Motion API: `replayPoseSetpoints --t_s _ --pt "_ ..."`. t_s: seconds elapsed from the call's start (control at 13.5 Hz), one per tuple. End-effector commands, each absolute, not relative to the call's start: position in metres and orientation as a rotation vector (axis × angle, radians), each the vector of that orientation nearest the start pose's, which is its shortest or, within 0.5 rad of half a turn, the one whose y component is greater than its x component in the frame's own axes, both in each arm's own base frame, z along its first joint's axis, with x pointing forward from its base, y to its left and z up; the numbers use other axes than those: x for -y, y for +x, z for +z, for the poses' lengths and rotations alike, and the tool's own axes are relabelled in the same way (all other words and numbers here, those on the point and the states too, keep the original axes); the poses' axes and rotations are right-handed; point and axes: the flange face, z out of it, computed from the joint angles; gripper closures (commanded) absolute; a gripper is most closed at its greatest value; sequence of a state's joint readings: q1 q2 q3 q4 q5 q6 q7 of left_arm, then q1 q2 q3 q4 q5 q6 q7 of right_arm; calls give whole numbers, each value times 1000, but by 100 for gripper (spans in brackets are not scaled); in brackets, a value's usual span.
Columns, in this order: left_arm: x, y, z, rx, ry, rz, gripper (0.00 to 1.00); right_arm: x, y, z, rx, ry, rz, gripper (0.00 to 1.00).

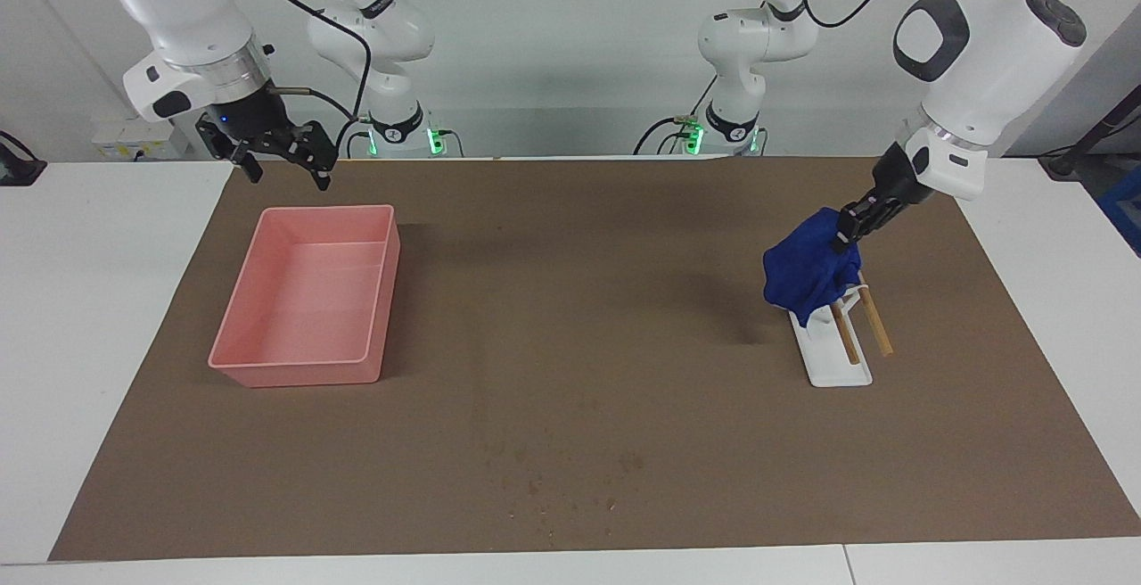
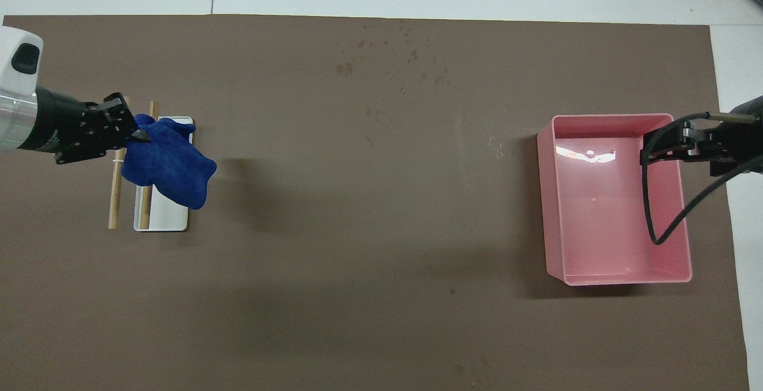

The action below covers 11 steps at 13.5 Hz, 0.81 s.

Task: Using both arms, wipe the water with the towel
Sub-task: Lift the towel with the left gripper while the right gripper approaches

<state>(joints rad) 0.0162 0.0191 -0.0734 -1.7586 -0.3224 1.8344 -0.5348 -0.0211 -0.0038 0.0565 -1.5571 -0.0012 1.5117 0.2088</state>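
My left gripper (image 1: 847,226), jaws pinched on the towel (image 1: 809,275), holds the blue bundle up over the white rack (image 1: 833,360) with its two wooden rods (image 1: 875,320), at the left arm's end of the desk (image 1: 570,407). My right gripper (image 1: 283,160) hangs with jaws spread over the pink tray (image 1: 307,300) (nothing held). Water droplets (image 1: 570,478) speckle the brown mat mid-desk, farther from the robots than tray and rack.

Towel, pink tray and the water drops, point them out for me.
towel (image 1: 807,275), facing view, middle of the hanging blue cloth.
pink tray (image 2: 555,200), overhead view, its side wall.
water drops (image 2: 411,54), overhead view, one dark spot on the mat.
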Motion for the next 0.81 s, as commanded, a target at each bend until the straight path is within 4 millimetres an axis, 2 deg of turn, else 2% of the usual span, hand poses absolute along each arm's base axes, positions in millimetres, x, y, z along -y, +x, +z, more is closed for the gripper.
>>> replayPoseSetpoints --t_s 0.0,0.22,0.3,0.52,0.74 --pt "91 565 562 1493 -3217 308 100 -24 542 629 -262 -3094 55 0" --pt "107 563 571 1894 -3112 546 100 -42 545 631 -331 -2969 39 0" --pt "114 562 573 2008 -3061 650 100 -55 546 631 -375 -2920 40 0" --pt "155 555 579 2257 -2894 906 100 -116 549 635 -592 -2739 63 0" --pt "190 548 585 2393 -2772 1110 100 -159 553 638 -978 -2504 146 0"
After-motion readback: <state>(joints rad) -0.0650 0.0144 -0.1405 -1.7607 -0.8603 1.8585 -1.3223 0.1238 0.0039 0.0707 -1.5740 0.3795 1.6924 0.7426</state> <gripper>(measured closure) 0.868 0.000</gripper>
